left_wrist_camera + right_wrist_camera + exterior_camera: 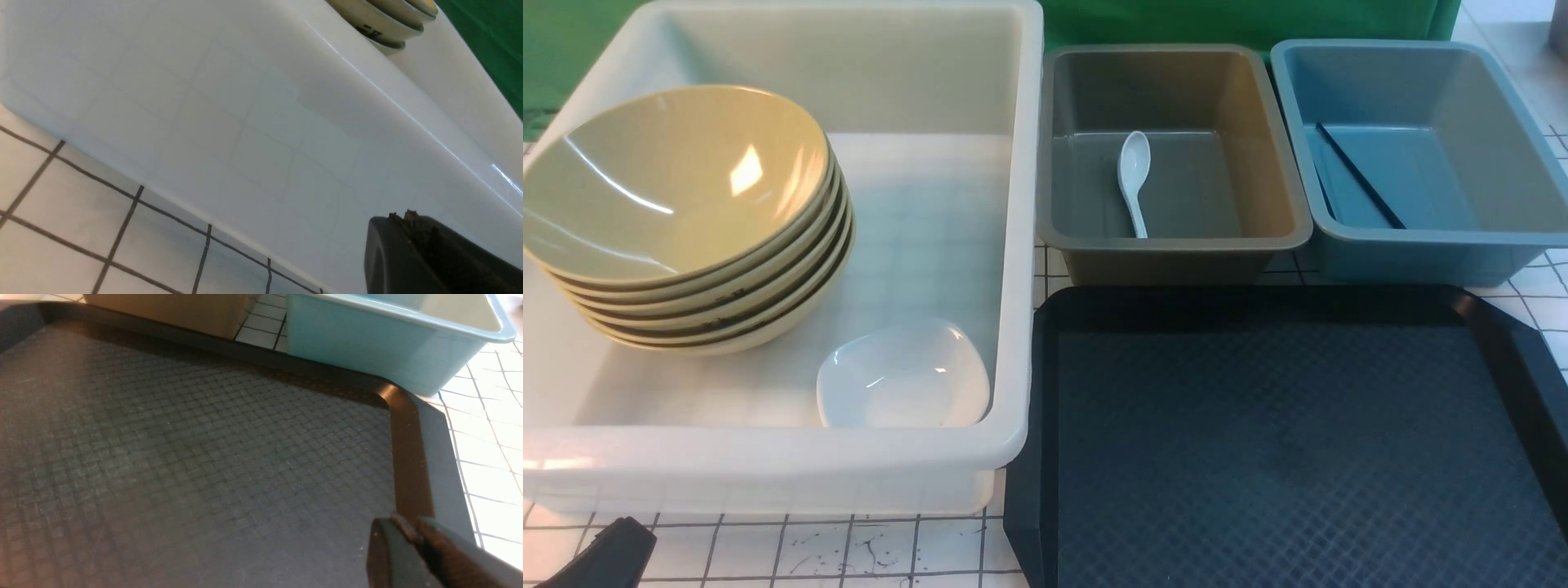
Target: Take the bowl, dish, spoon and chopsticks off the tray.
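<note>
The black tray lies bare at the front right, with nothing on its textured surface. A stack of several olive-yellow bowls, the top bowl tilted, stands in the white tub, with the small white dish beside it. The white spoon lies in the grey bin. The black chopsticks lie in the blue bin. My left gripper is shut and empty, low beside the tub's outer wall. My right gripper hovers over the tray's corner, fingers together, holding nothing.
The tub, grey bin and blue bin line the back of the white gridded table. The left gripper's tip shows at the front left corner. A green backdrop stands behind the bins.
</note>
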Robot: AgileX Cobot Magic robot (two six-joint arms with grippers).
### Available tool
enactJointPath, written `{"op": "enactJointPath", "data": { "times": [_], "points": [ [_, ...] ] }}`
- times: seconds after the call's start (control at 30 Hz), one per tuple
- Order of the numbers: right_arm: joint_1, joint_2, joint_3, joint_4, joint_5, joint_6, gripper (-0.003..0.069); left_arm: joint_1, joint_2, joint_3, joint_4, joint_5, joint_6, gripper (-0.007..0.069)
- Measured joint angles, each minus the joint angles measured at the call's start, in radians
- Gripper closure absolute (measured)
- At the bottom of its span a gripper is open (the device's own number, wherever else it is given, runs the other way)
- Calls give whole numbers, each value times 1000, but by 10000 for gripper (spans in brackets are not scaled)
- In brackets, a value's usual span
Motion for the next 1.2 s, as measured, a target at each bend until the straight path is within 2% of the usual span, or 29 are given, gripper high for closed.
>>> {"op": "enactJointPath", "data": {
  "times": [1.2],
  "points": [
    [0, 0, 0, 0, 0, 0, 541, 0, 0, 0, 0, 0, 0, 626]
  ]
}}
